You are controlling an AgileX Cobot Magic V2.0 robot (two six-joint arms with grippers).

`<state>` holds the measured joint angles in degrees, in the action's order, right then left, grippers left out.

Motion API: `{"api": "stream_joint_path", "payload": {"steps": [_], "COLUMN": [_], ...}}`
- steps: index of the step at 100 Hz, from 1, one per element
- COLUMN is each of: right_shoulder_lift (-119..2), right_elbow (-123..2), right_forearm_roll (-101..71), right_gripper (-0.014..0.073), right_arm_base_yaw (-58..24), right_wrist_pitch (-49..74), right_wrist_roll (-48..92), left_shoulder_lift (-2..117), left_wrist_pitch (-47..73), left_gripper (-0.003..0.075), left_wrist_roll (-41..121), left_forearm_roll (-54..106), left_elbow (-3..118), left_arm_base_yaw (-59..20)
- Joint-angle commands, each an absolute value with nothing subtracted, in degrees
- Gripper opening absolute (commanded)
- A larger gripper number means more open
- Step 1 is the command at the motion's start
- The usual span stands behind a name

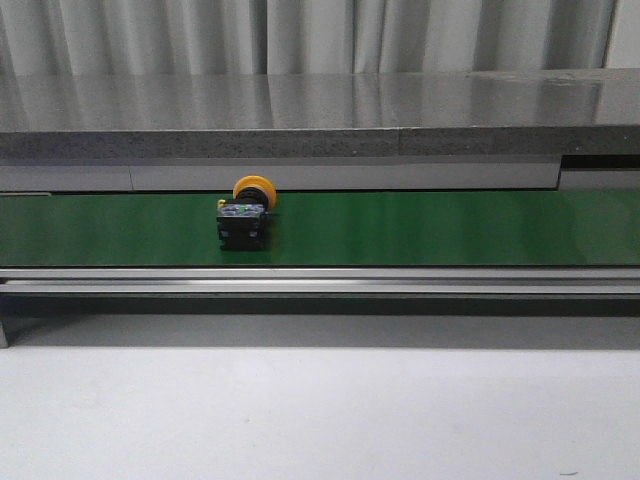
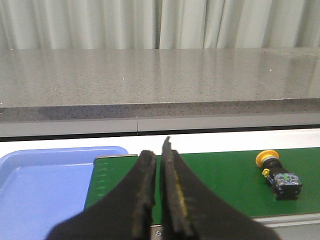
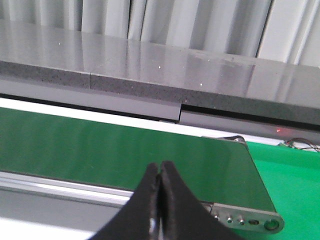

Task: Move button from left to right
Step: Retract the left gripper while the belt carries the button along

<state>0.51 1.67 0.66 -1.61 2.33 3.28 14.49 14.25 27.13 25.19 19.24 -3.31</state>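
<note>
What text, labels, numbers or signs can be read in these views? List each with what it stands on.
None can be read.
The button on the green belt bears tiny green and white marks on its black body, too small and blurred to make out.
The blue tray shows no print.

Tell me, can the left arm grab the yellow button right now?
Probably yes: the button lies alone on the green belt, nothing blocking it. But the left fingers are closed and would need to open first.
</note>
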Motion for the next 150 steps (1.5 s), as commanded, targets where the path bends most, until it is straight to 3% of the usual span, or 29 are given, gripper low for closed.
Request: {"api": "stream_joint_path", "payload": {"steps": [1,39,80,118,125,132,150], "right_shoulder_lift": [1.5,-3.48,-32.71,-51.31,-53.06,-54.24,-54.84], "right_elbow": [1.62,-10.81,-38.01,-46.82,-46.82,-46.82,-46.82], "right_forearm_roll": [1.3,-0.37,-1.22,-8.16,-8.95,-8.95,-8.95], "right_gripper": [-0.0068,-0.0068,-0.0068,-0.0055,0.0001,0.011,0.0546], "right_arm_base_yaw": [-1.34,-1.34,-1.34,-1.34,-1.44,-1.44,-1.44], "right_wrist_pitch": [-5.19,6.06,32.91,34.18,34.52,34.84,35.67], "right_wrist_roll": [3.33,3.33,3.33,3.33,3.33,3.38,3.38], "left_shoulder_lift": [14.89,14.89,14.89,14.89,14.89,14.89,14.89], "left_wrist_pitch": [10.43,10.43,10.43,10.43,10.43,10.43,10.43], "left_gripper": [0.0005,0.0005,0.0005,0.0005,0.0005,0.0005,0.0005], "left_wrist_roll": [27.21,27.21,27.21,27.21,27.21,27.21,27.21], "left_forearm_roll": [26.22,26.22,26.22,26.22,26.22,26.22,26.22], "left_elbow": [20.76,20.76,20.76,20.76,20.76,20.76,20.76], "left_arm_base_yaw": [-3.77,-3.77,-3.77,-3.77,-3.77,-3.77,-3.77]}}
